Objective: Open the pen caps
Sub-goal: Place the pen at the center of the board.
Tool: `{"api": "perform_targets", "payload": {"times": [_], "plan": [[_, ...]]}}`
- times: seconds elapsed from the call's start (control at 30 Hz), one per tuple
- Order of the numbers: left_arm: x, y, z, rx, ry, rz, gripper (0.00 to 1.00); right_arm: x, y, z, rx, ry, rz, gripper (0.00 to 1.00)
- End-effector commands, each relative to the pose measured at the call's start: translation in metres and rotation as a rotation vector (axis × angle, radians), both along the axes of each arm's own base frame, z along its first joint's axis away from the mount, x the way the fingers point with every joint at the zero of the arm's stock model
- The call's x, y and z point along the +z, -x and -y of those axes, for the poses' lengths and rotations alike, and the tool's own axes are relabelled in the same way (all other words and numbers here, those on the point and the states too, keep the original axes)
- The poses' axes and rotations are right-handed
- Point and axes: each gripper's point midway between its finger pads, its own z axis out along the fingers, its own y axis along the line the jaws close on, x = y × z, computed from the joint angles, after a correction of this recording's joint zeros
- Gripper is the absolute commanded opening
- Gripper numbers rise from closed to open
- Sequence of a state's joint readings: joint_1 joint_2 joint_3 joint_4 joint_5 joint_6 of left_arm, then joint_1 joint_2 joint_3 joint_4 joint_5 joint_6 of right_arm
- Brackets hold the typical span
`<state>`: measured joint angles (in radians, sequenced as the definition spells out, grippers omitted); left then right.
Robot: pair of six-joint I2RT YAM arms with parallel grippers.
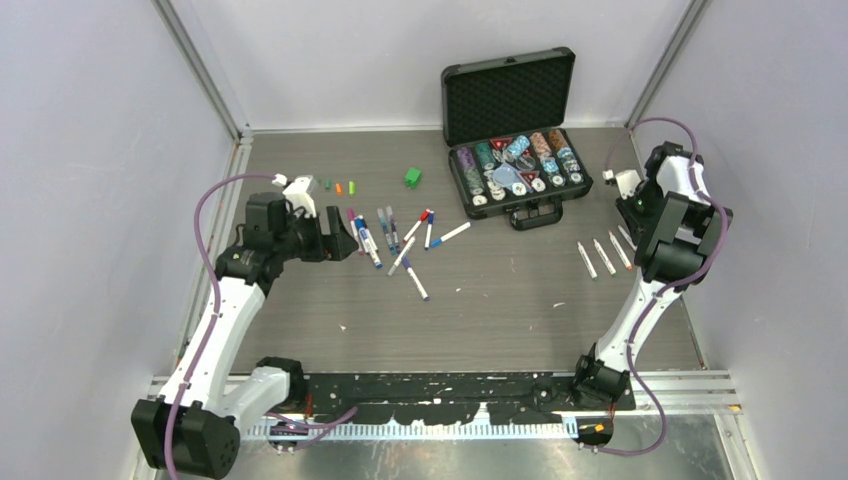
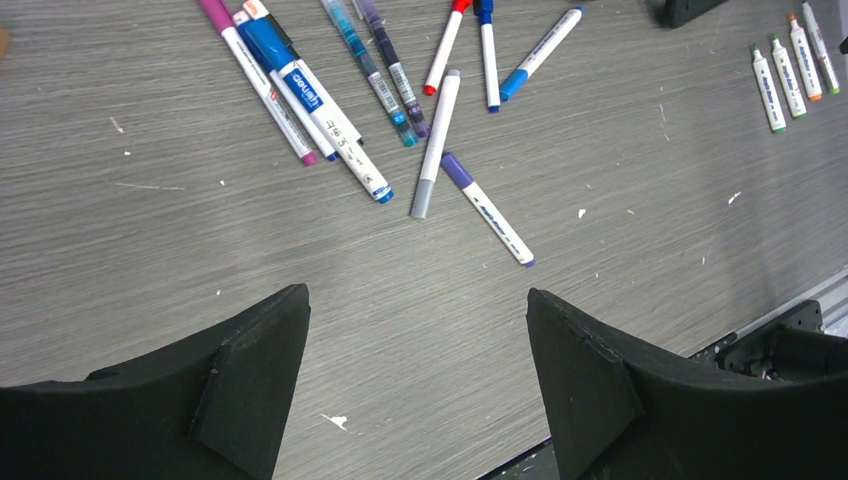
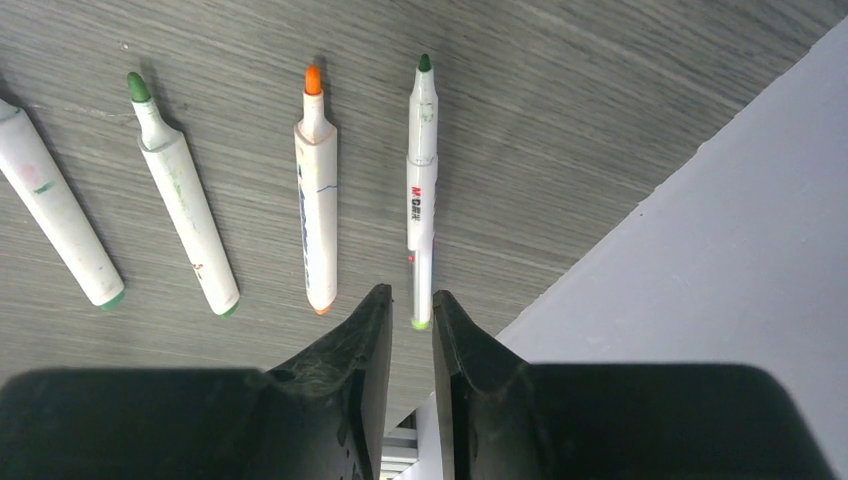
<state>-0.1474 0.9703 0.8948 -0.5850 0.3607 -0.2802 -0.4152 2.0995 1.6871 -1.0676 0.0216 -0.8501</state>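
- At the right edge of the worktop [image 1: 480,310], the right gripper [image 3: 410,300] hangs with its fingers parted just a crack, gripping nothing. A slim green-tipped pen [image 3: 421,180] lies just past its tips.
- Beside that one lie three more bare-tipped pens [image 3: 317,200] in a row, so four look uncapped.
- Over on the left, the left gripper [image 2: 415,295] is spread wide and empty, near the pile of capped pens [image 2: 440,140].
- Three loose pen caps [image 1: 339,187] sit behind that pile, whose pens all appear capped, so most of the job looks undone.
- At the back, an open black case [image 1: 510,95] holds rows of poker chips [image 1: 515,160], with no pens visible inside.
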Motion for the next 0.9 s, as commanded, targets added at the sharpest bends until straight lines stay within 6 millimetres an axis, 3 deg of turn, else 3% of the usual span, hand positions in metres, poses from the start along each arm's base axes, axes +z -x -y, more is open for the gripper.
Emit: {"api": "perform_targets", "payload": {"times": [0.0,0.27,0.43,0.53,0.67,0.87], "plan": [[0.021,-0.003,0.001,-0.011,0.000,0.068,0.82,0.009,-0.004,0.003,-0.004,0.020,0.001,0.28],[0.022,-0.003,0.001,-0.013,-0.002,0.072,0.82,0.010,-0.005,0.002,-0.013,0.013,0.000,0.29],[0.022,-0.003,0.000,-0.014,-0.007,0.075,0.83,0.030,-0.014,-0.002,-0.040,0.001,0.076,0.29],[0.022,-0.004,0.001,-0.013,-0.004,0.074,0.85,0.048,-0.020,-0.011,-0.055,-0.034,0.154,0.29],[0.020,-0.006,0.002,0.014,0.029,0.063,0.99,0.073,-0.022,-0.028,-0.062,-0.083,0.264,0.31],[0.021,-0.006,0.017,-0.031,0.127,0.043,1.00,0.102,-0.012,-0.074,-0.070,-0.230,0.384,0.32]]}}
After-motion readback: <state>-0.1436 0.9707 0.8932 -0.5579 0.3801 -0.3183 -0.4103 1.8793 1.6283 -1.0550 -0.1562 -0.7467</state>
